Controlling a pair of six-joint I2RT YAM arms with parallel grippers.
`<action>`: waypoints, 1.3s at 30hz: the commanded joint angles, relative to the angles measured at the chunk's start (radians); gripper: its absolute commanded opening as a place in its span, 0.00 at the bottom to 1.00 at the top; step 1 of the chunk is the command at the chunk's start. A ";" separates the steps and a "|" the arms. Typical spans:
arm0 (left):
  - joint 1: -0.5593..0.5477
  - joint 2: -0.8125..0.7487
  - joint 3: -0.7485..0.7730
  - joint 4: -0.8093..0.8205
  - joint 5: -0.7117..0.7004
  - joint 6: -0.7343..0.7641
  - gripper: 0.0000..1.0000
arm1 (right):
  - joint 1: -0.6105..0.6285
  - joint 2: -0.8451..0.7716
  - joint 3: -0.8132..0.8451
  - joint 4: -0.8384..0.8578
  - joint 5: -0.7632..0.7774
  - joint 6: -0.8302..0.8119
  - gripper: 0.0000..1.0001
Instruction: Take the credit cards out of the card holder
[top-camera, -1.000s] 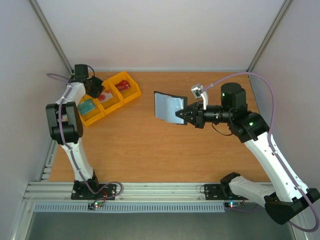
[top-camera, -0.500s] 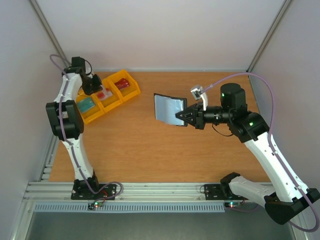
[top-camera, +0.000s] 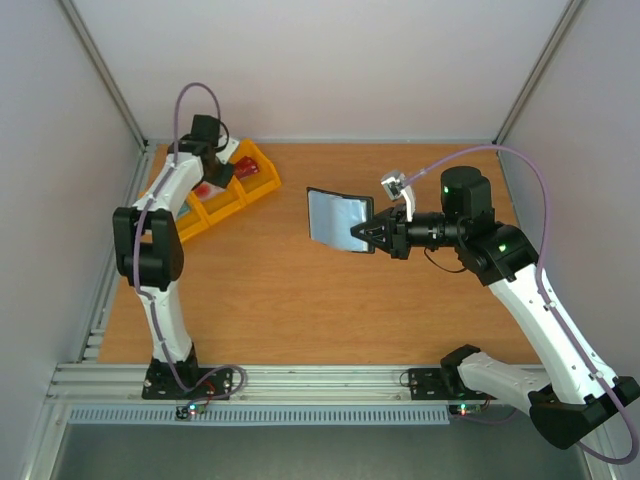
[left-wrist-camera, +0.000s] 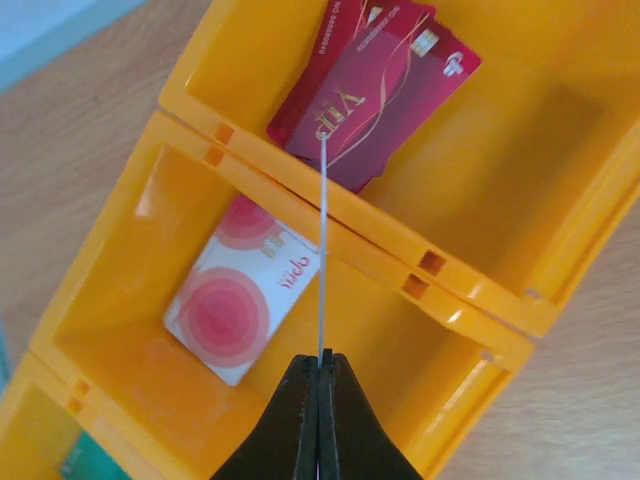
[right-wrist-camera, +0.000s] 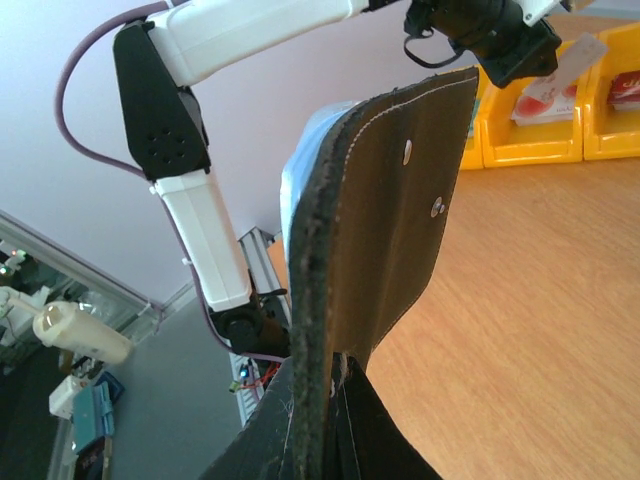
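Note:
My right gripper (top-camera: 362, 233) is shut on the edge of the black card holder (top-camera: 338, 215) and holds it open and upright above the table, grey-blue lining facing the top camera. In the right wrist view the card holder (right-wrist-camera: 400, 230) rises from between my shut fingers (right-wrist-camera: 330, 390). My left gripper (top-camera: 218, 172) is over the yellow bins, shut on a thin credit card seen edge-on (left-wrist-camera: 322, 250) above my fingertips (left-wrist-camera: 322, 365). Two dark red cards (left-wrist-camera: 375, 90) lie in one bin. A white card with pink circles (left-wrist-camera: 245, 300) lies in the bin beside it.
The row of three joined yellow bins (top-camera: 262, 178) stands at the table's back left; their shared wall (left-wrist-camera: 380, 240) runs under the held card. A teal card (left-wrist-camera: 90, 462) shows in the third bin. Bare wooden table lies between the arms.
My left gripper has turned and risen a little over the bins. The right arm and card holder have not moved.

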 joint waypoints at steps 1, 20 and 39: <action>0.007 0.004 -0.036 0.171 -0.202 0.219 0.00 | 0.006 -0.019 0.020 0.010 -0.018 -0.014 0.01; -0.004 0.036 -0.099 0.255 -0.266 0.474 0.00 | 0.007 -0.024 0.022 0.007 -0.016 -0.015 0.01; -0.018 0.033 -0.227 0.365 -0.353 0.663 0.00 | 0.008 -0.023 0.018 0.005 -0.017 -0.020 0.01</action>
